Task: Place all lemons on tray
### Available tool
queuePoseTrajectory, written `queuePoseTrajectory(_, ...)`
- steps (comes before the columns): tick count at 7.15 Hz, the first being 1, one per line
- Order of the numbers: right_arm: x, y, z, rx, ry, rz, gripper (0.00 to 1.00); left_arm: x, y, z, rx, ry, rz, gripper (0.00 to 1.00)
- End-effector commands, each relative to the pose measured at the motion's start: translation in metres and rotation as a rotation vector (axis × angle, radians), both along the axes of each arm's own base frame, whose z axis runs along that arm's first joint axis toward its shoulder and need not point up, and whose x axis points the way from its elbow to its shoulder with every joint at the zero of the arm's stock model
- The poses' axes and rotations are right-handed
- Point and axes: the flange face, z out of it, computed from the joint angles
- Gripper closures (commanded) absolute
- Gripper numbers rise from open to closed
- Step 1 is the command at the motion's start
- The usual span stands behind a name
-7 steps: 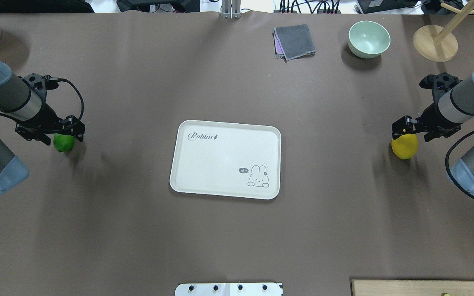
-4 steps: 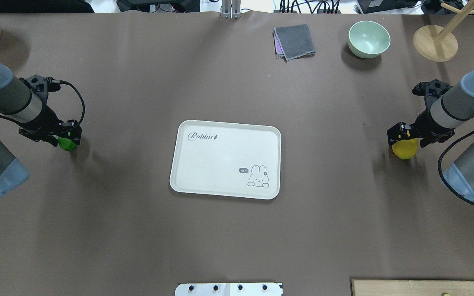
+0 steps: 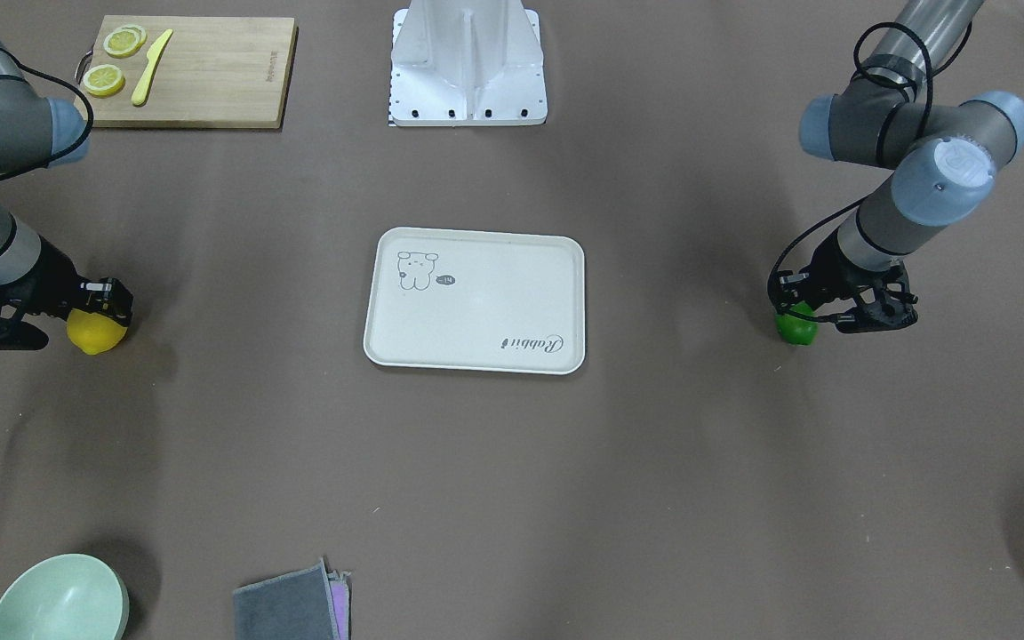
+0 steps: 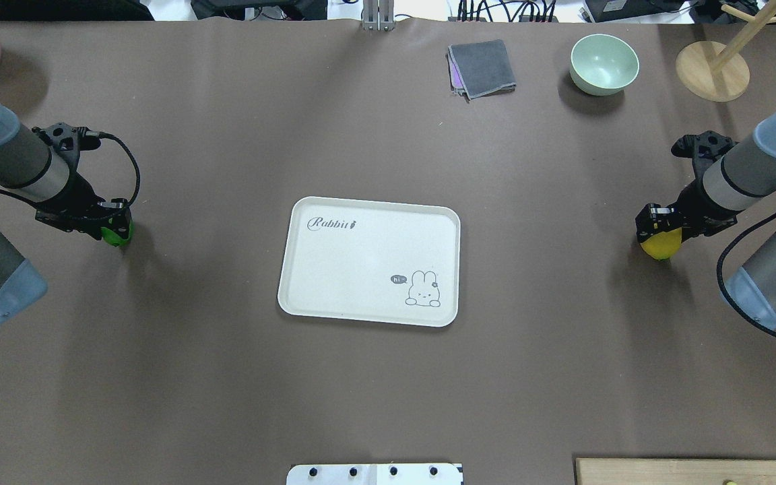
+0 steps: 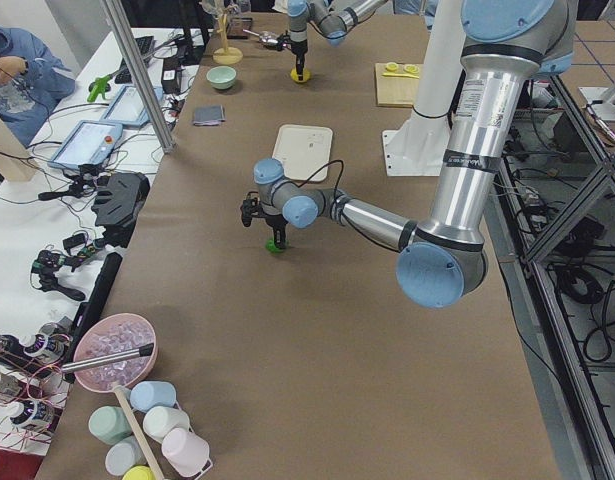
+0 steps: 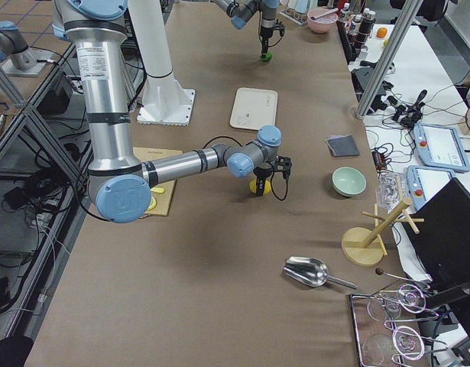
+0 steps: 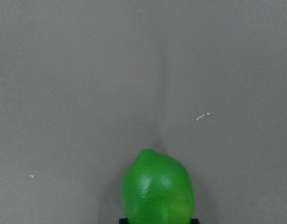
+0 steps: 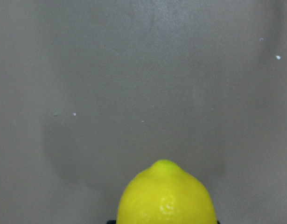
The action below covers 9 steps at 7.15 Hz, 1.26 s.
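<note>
You have the left pincer (image 4: 116, 228) down low over the green lemon (image 4: 118, 236) at the left side of the desk (image 4: 213, 391), and the right pincer (image 4: 657, 225) down the same way over the yellow lemon (image 4: 660, 248) at the right side. Both lemons rest on the desk, each well apart from the tray (image 4: 334, 269), which lies flat in the middle between them. In each wrist view the lemon fills the bottom centre; each pincer is clenched on its lemon. A bowl (image 4: 604, 64) and a cloth (image 4: 482, 69) sit at the far edge
</note>
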Motion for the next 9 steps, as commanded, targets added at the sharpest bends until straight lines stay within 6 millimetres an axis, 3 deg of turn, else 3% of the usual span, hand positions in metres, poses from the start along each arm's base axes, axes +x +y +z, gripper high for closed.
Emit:
queuePoseTrajectory(1, 0.009, -0.012, -0.042, 0.039, -0.057, 0.026, 1.0, -0.008, 0.005, -0.029, -0.012, -0.002, 0.055, 1.0)
queuePoseTrajectory(2, 0.0, -0.025, -0.078, 0.064, -0.096, 0.049, 1.0, -0.022, -0.008, -0.05, -0.035, 0.006, 0.051, 1.0)
queuePoseTrajectory(3, -0.022, -0.037, -0.117, 0.107, -0.133, 0.04, 1.0, -0.029, -0.009, -0.082, -0.049, -0.005, 0.053, 1.0)
queuePoseTrajectory(4, -0.057, -0.04, -0.156, 0.135, -0.165, 0.022, 1.0, -0.035, -0.011, -0.116, -0.05, -0.02, 0.066, 1.0)
queuePoseTrajectory(5, -0.096, -0.039, -0.191, 0.167, -0.191, -0.012, 1.0, -0.032, -0.015, -0.135, -0.066, -0.035, 0.074, 1.0)
queuePoseTrajectory(7, -0.198, -0.042, -0.248, 0.191, -0.169, -0.029, 1.0, -0.034, -0.026, -0.165, -0.06, -0.03, 0.061, 1.0)
queuePoseTrajectory(8, -0.23, -0.055, -0.284, 0.145, -0.14, -0.026, 1.0, -0.025, -0.038, -0.18, -0.063, -0.023, 0.052, 1.0)
queuePoseTrajectory(9, -0.267, -0.043, -0.295, 0.133, -0.129, -0.063, 1.0, -0.013, -0.053, -0.198, -0.064, -0.022, 0.051, 1.0)
